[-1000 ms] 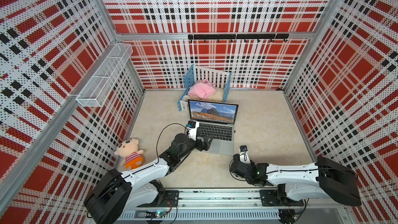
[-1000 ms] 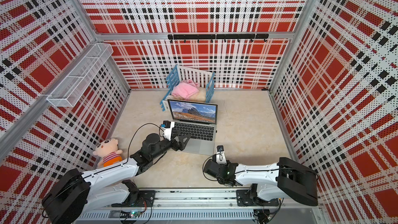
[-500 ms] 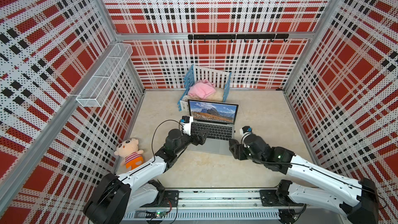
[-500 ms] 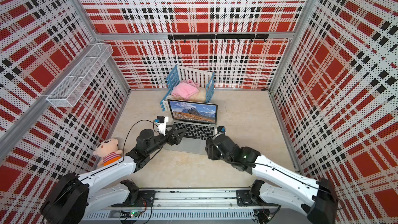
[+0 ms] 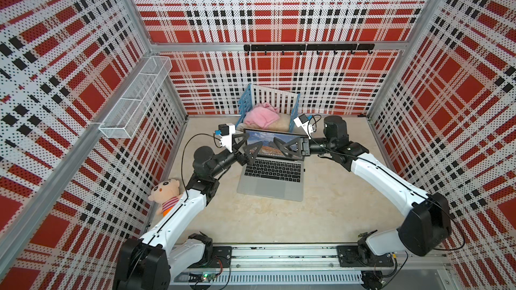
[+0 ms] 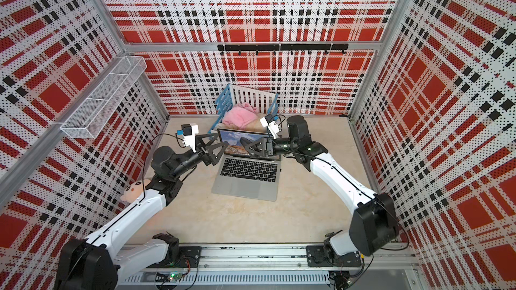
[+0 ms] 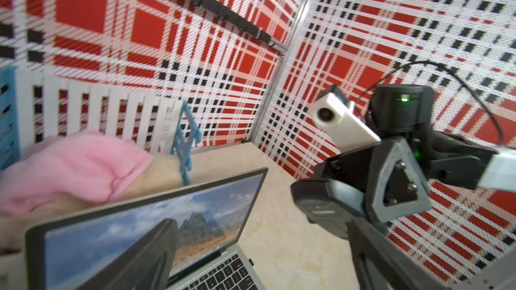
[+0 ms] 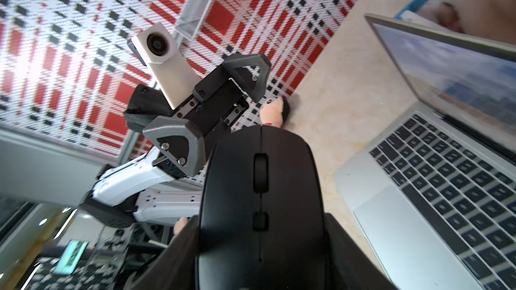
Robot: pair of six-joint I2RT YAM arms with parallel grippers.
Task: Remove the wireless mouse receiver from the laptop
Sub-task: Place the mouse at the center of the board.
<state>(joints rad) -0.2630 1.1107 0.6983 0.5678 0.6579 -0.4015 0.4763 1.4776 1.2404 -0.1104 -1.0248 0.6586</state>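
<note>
Both arms have risen from the table edge since the earlier frames and now face each other above the laptop (image 5: 270,174).

Top views: we find the left gripper (image 5: 245,146) spread wide and empty at the screen's left edge, and the right gripper (image 5: 282,146) in front of the screen's right half. A tiny dark stub, which we judge to be the receiver (image 5: 304,169), sits at the laptop's right side by the keyboard, plugged in.

Left wrist view: we see the same stub (image 7: 250,261) at the laptop's side, untouched; the right gripper (image 7: 329,205) hangs above and apart from it.

Right wrist view: the right gripper clamps a black mouse (image 8: 261,205) between part-closed jaws.

We conclude that extraction has not begun; the right gripper is occupied, so only the left is free to pull.
</note>
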